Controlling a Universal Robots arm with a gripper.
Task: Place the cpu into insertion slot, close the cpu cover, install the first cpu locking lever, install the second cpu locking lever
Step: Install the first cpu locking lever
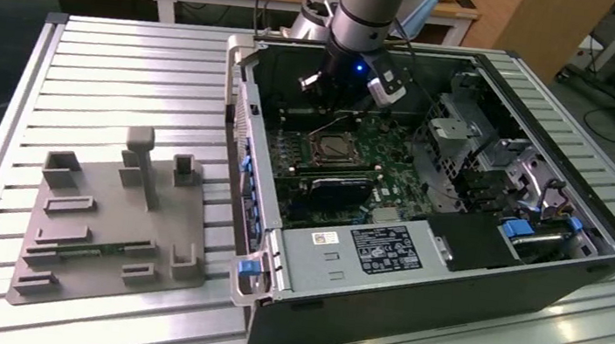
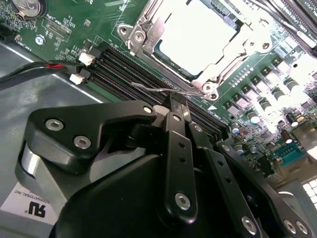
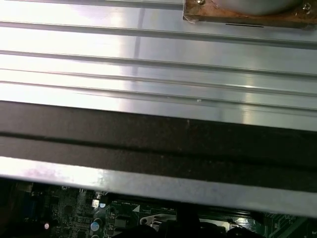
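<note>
We are finding the claw (image 2: 174, 104) pressed together, its black fingertips close to a thin wire locking lever (image 2: 153, 87) just beside the insertion slot (image 2: 198, 42). Inside the slot, the cpu (image 2: 195, 34) is lying flat, its silvery top glaring. The cpu cover (image 2: 148, 37), a stamped metal frame, is lying closed around it. Green motherboard (image 2: 64, 29) is surrounding the slot.
</note>
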